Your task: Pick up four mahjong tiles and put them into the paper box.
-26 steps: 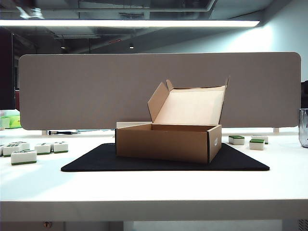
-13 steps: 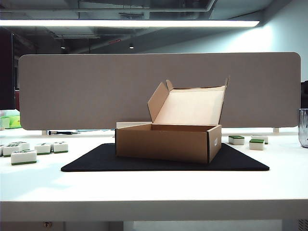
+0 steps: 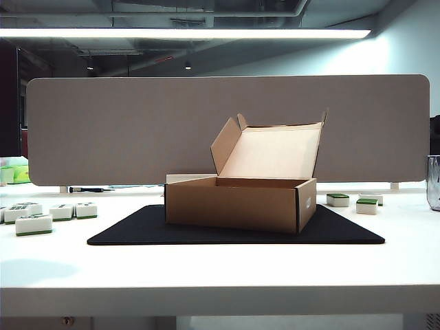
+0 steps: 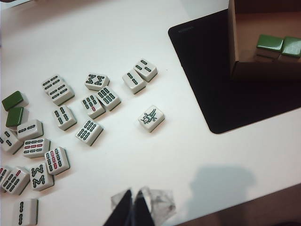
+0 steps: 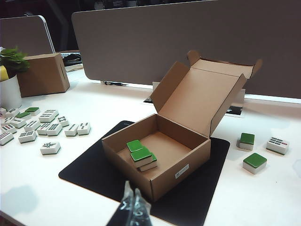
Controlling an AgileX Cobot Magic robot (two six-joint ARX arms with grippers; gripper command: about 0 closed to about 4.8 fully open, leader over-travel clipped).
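Hovering empty, left gripper [image 4: 132, 207] and right gripper [image 5: 131, 207] pinched closed; paper box [image 5: 160, 155] label [image 5: 181, 171] unreadable.

Only small bits of the robot show. The left gripper [image 4: 133, 209] is seen in the left wrist view as two thin, dark fingers [image 4: 123, 213] that come to a point, pressed together. See-through tape with a wrinkled, shiny look is wrapped on them.

The right gripper [image 5: 131, 207] in the right wrist view looks the same: two slim black fingers [image 5: 126, 209], side by side, with clear crinkly tape over the tips.
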